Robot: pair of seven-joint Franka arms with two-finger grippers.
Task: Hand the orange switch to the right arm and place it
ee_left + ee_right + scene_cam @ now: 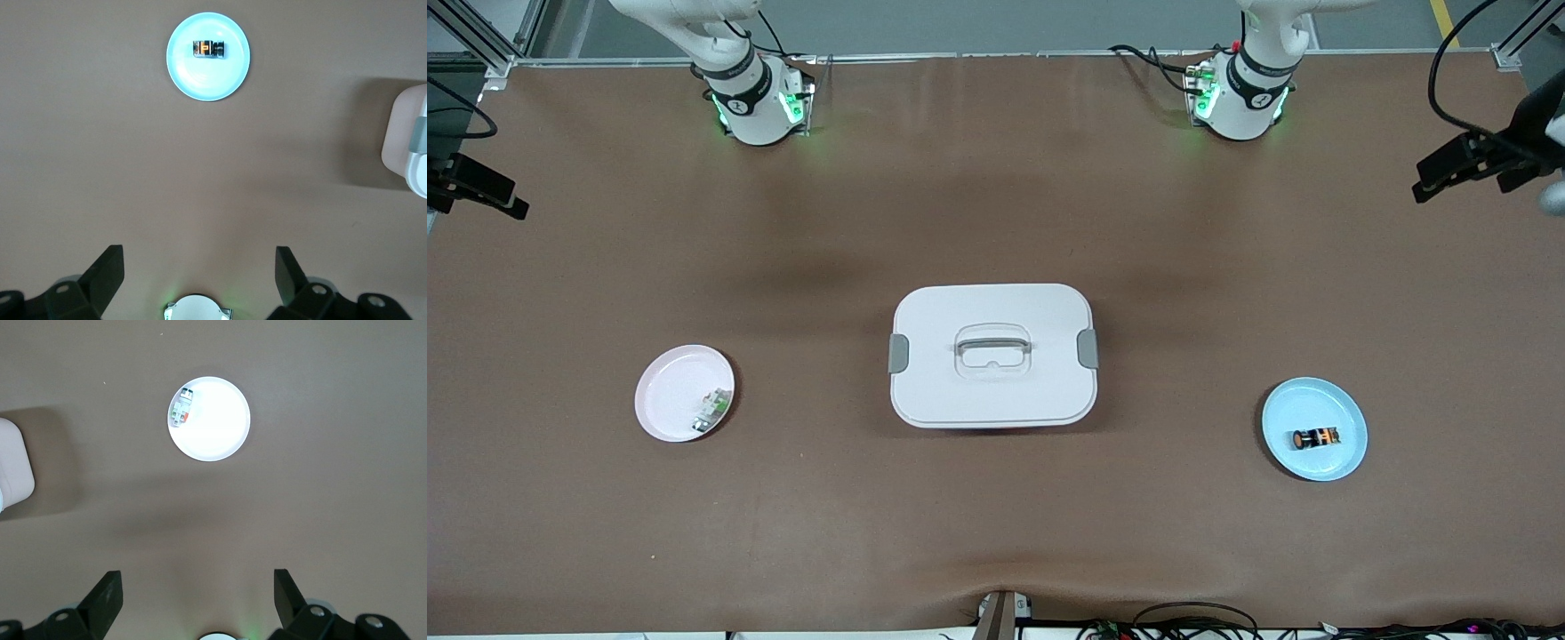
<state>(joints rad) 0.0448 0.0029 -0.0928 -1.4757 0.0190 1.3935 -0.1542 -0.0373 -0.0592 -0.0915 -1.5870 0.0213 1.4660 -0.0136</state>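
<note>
The orange switch (pixel 1316 437) lies on its side on a light blue plate (pixel 1344 407) toward the left arm's end of the table. It also shows in the left wrist view (pixel 208 49) on the plate (pixel 200 83). My left gripper (pixel 199 257) is open and empty, high over bare table near its own base, well apart from the plate. My right gripper (pixel 198 580) is open and empty, high over bare table near its base. Both grippers show in the front view, as do the arm bases.
A white lidded box with a handle (pixel 992 356) stands mid-table. A pink plate (pixel 667 387) holding a small green-and-white component (pixel 711 411) sits toward the right arm's end. My black grippers hang in the air at both table ends.
</note>
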